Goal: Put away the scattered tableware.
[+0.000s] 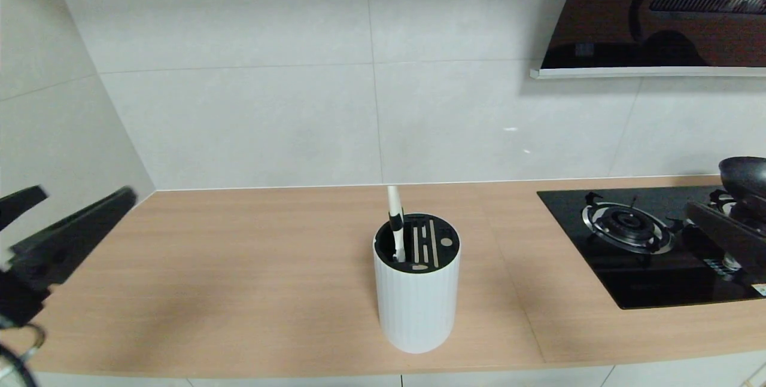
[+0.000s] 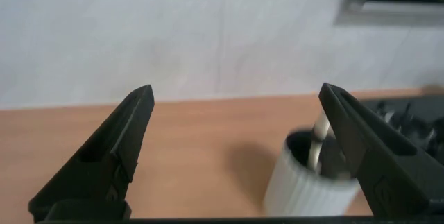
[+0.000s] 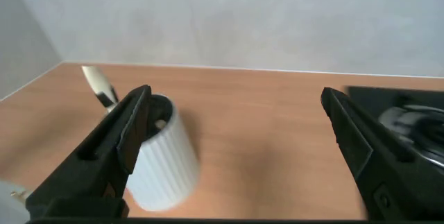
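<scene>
There's the white ribbed holder (image 1: 417, 303) upright near the front edge of the bench (image 1: 239, 255), left of the black hob (image 1: 634, 267), a white-handled utensil (image 1: 395, 213) poking from its slotted top, left claw (image 2: 236, 91) spread wide at the bench's left end, right claw (image 3: 236, 93) spread wide too.

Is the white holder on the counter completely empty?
No, the white holder has one pale utensil handle sticking up out of a slot in its black top.
</scene>
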